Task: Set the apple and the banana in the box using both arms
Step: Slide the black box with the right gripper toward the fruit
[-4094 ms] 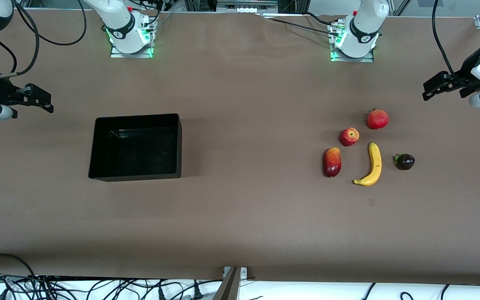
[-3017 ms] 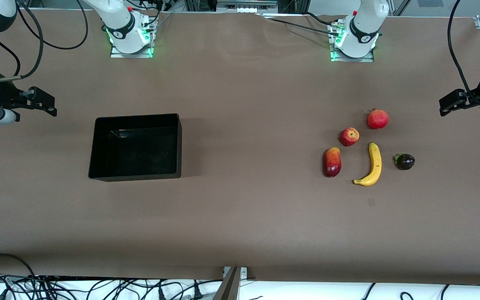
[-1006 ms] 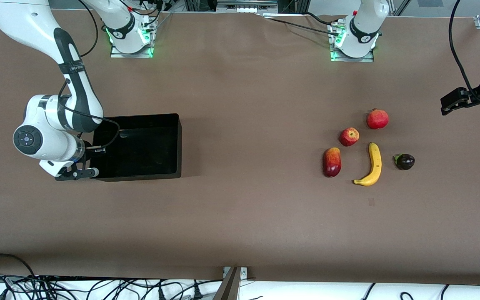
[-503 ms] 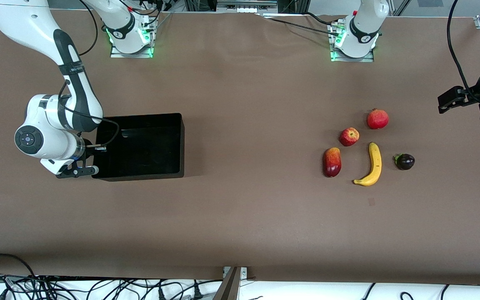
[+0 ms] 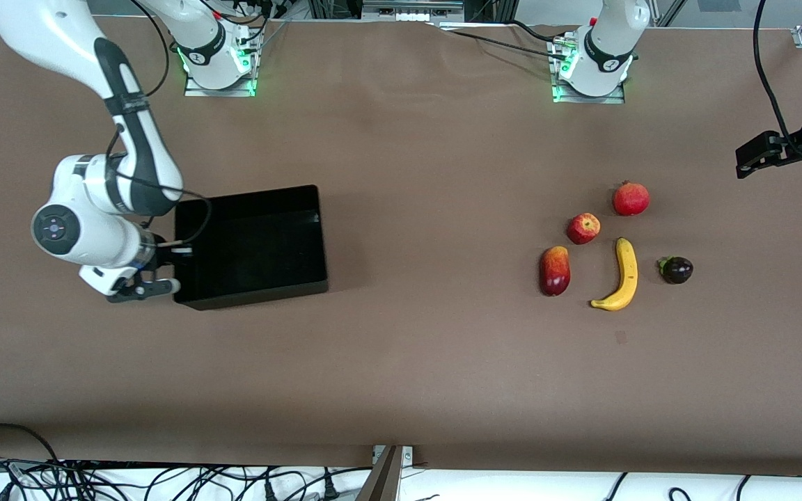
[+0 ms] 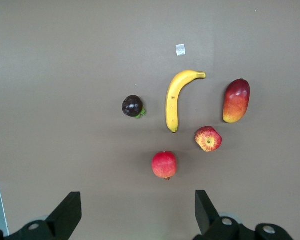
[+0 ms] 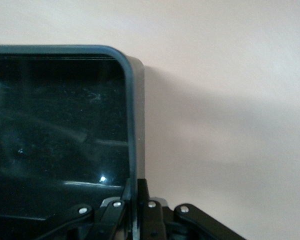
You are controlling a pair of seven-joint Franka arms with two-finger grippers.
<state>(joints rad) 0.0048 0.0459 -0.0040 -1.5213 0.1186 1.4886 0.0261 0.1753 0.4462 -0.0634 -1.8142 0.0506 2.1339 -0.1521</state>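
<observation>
The black box lies toward the right arm's end of the table. My right gripper is shut on the box's end wall; the right wrist view shows my right gripper pinching the box's rim. The apple and the banana lie on the table toward the left arm's end. My left gripper is open and empty, up over the table edge there. In the left wrist view my left gripper looks down on the apple and banana.
A round red fruit with a crown tip, a red-yellow mango-like fruit and a small dark fruit lie around the apple and banana. Bare brown table lies between the box and the fruits.
My right arm came in from the table's end and took hold of the box's end wall. The box has since slid toward the left arm's end and turned slightly. The left gripper barely moved.
</observation>
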